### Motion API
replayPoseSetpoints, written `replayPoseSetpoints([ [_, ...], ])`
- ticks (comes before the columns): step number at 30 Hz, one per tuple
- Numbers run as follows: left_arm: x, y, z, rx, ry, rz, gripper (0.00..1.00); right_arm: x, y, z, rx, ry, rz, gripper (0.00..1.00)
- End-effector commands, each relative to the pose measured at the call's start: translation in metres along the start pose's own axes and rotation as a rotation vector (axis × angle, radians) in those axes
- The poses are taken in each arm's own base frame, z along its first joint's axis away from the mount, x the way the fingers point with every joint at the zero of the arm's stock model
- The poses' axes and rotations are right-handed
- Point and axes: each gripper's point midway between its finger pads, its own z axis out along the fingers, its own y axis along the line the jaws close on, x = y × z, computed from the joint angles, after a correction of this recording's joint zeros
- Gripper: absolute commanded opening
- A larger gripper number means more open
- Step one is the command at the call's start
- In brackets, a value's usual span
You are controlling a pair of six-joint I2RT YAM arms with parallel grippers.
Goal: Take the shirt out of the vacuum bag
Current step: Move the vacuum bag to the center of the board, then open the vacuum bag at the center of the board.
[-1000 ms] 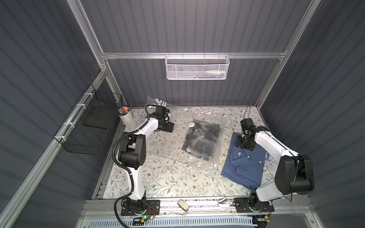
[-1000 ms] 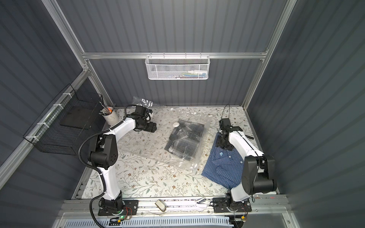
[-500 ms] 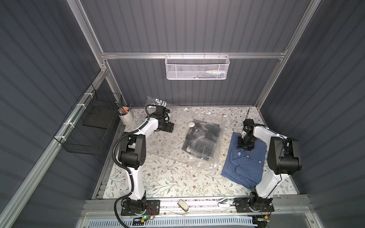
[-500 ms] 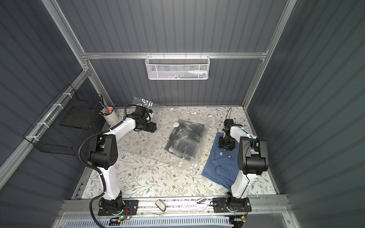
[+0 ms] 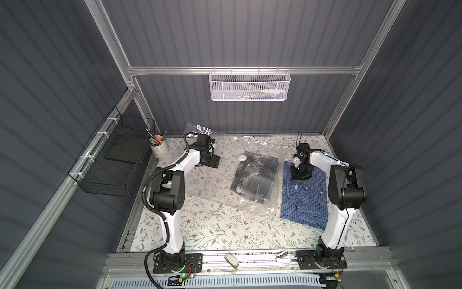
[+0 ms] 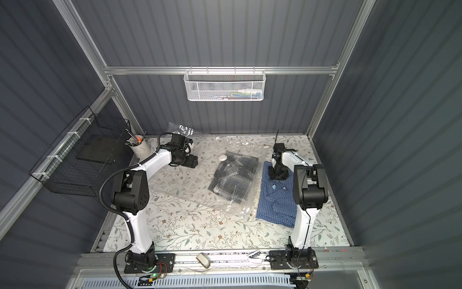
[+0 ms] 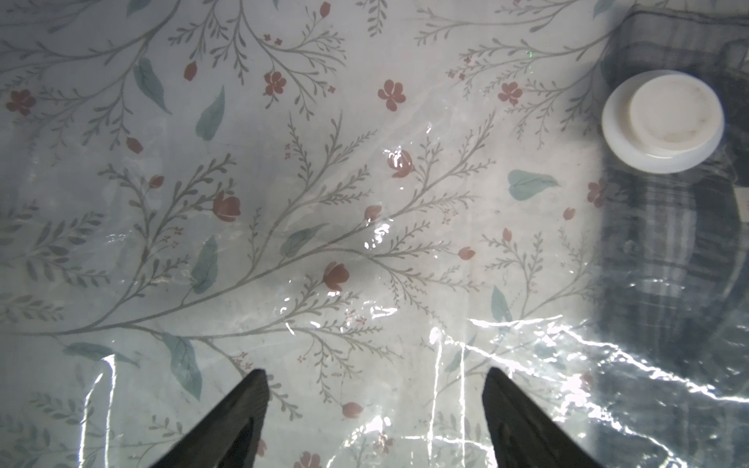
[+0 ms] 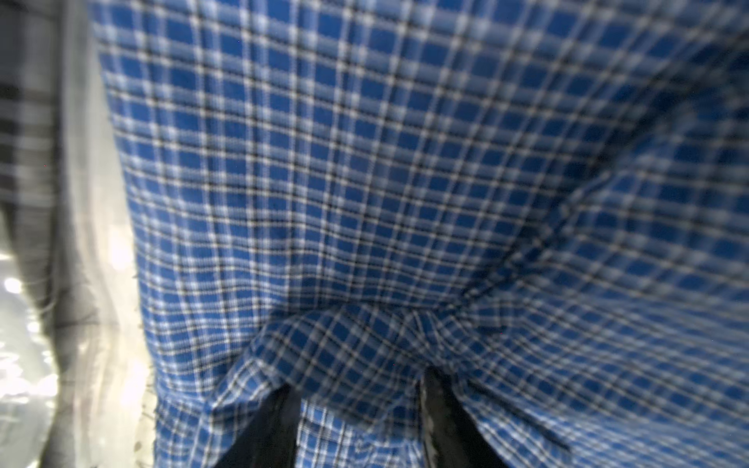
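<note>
The clear vacuum bag [image 5: 260, 212] lies mid-table with its round white valve cap [image 5: 242, 158] at the far end. A folded dark plaid shirt [image 5: 255, 180] is inside it. A blue checked shirt [image 5: 305, 200] lies flat on the table outside the bag, to its right. My right gripper [image 5: 301, 175] is down on that shirt's far end, and in the right wrist view a raised fold of blue shirt [image 8: 364, 162] sits between the closed-in jaws of the right gripper [image 8: 356, 379]. My left gripper [image 7: 375, 372] hangs open over the bag's empty left part, with the valve cap [image 7: 662, 120] to its right.
The vacuum bag's crumpled corner leans at the back left. A cup of pens [image 5: 158, 147] and a black wire basket [image 5: 112, 160] are at the left wall. A white mesh basket [image 5: 248, 85] hangs on the back wall.
The right arm's elbow has swung in from the right and now stands upright, while its jaws narrowed onto the blue shirt's far end. The left arm has not moved.
</note>
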Motion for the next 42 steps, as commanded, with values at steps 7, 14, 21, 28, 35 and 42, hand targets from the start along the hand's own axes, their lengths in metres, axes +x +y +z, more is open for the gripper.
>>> replayPoseSetpoints([
  [7,0.002,0.005,-0.007,-0.012,0.01,0.009,0.85,-0.006,-0.01,0.006,0.05,0.004,-0.118,0.48],
  [14,0.001,0.005,-0.01,-0.013,0.003,0.009,0.85,-0.019,-0.022,0.004,0.074,-0.039,-0.166,0.48],
  [21,-0.001,0.005,-0.013,-0.013,-0.003,0.006,0.85,-0.025,-0.031,0.001,0.075,-0.059,-0.218,0.52],
  [28,-0.004,0.005,-0.018,-0.019,-0.011,0.007,0.85,-0.044,-0.028,-0.039,0.068,-0.193,-0.18,0.69],
  [35,-0.009,0.002,-0.023,-0.001,-0.025,0.007,0.85,-0.042,-0.014,-0.1,-0.016,-0.391,0.042,0.73],
  [42,-0.021,-0.015,-0.04,0.083,-0.069,0.022,0.86,0.005,0.04,-0.092,-0.353,-0.374,0.29,0.7],
])
